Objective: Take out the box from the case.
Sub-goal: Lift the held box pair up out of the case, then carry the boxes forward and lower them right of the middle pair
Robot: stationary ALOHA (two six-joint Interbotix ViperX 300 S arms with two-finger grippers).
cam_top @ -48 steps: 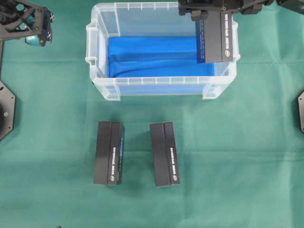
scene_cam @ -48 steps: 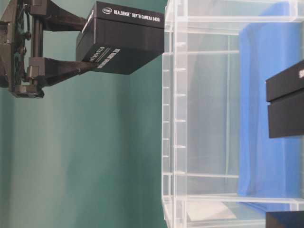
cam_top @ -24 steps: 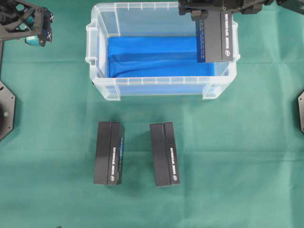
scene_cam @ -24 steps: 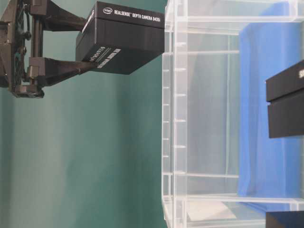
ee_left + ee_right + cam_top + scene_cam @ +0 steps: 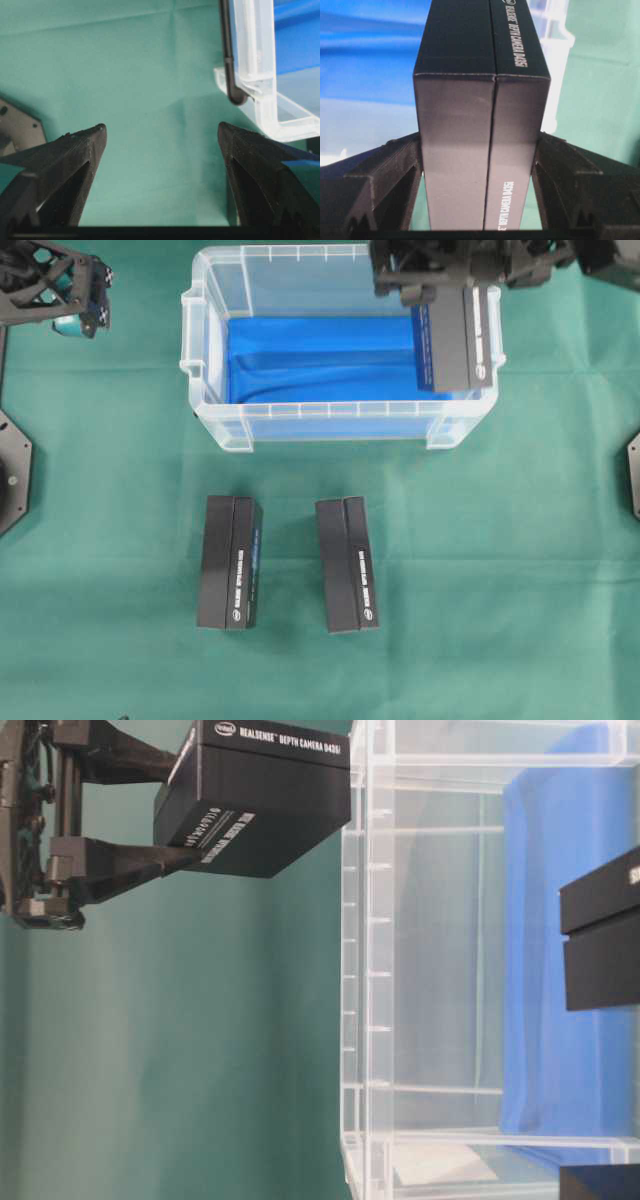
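Clear translucent plastic case [image 5: 205, 360] with rim handles and blue liner, standing upright near the far edge of the green table. Black rectangular box [image 5: 458, 338] with white lettering, lifted above the case's right end over the rim, long axis pointing far to near, clamped between right gripper [image 5: 479, 185] fingers.

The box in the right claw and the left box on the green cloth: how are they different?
The box in the right claw is clamped between the fingers and lifted above the case, over its right end; the left box on the cloth lies free on the green cloth beside another box. The held box overlaps the case rim in the overhead view; the cloth box lies apart from the case. Both are black, oblong, with white print.
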